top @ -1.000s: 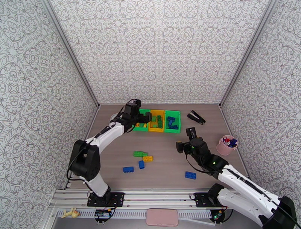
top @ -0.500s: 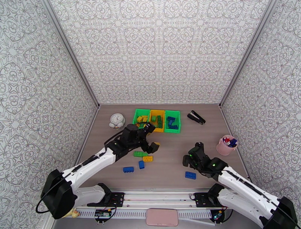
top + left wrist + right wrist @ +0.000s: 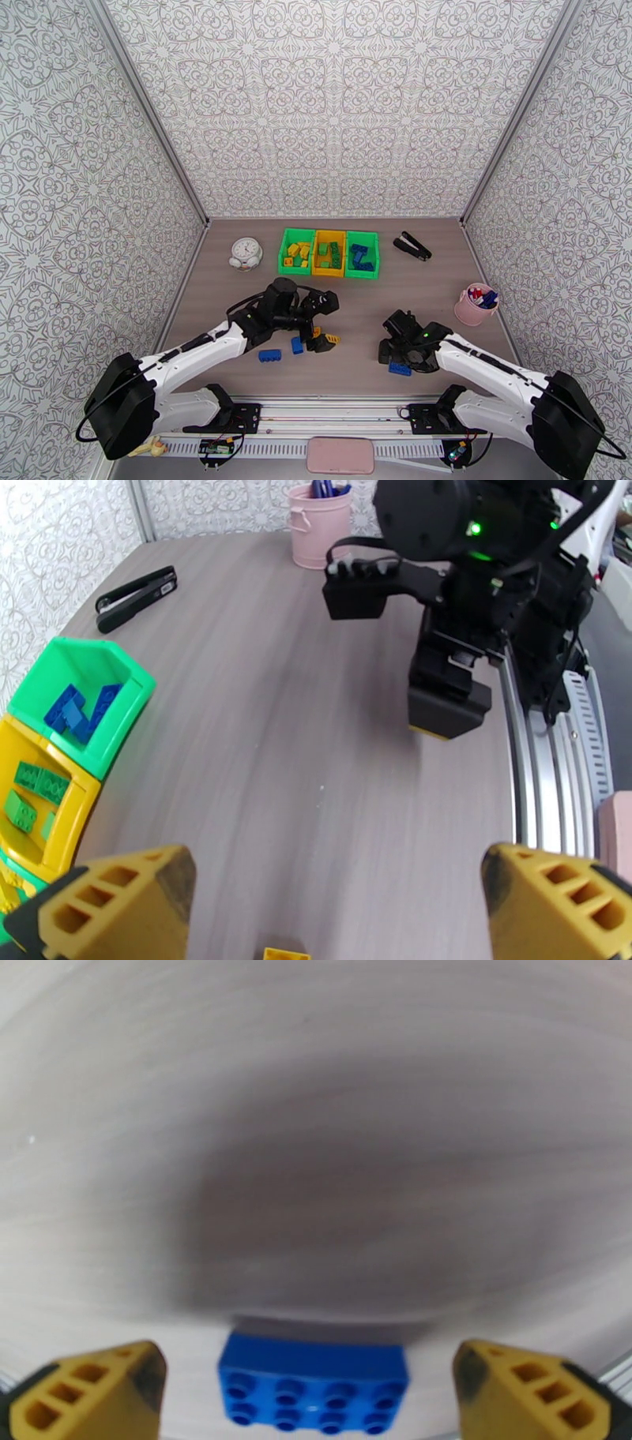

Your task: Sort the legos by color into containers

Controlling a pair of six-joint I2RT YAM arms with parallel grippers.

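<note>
The grey-brown wood-grain table [image 3: 355, 280] carries everything. Across its near half reach two white-and-black robot arms, the left arm [image 3: 209, 347] and the right arm [image 3: 482, 371], both bent low towards the middle.

At the far edge stand three open-top plastic bins joined in a row [image 3: 329, 253]. The left green one holds yellow bricks, the middle yellow one green bricks, and the right green one blue bricks.

The left hand [image 3: 336, 902] is released, its yellow fingertips spread wide and empty. A small yellow studded brick [image 3: 286, 954] lies on the table between them at the wrist view's bottom edge.

The right hand [image 3: 312, 1393] is likewise spread wide and grasps nothing. A blue studded brick [image 3: 400, 369] lies flat on the table between its fingertips, touching neither.

A round pink cup [image 3: 475, 305] stands near the right wall. A white round alarm clock [image 3: 246, 253] sits left of the bins, and a black stapler [image 3: 413, 245] lies to their right.

Two loose blue bricks [image 3: 270, 355] lie near the left arm.
</note>
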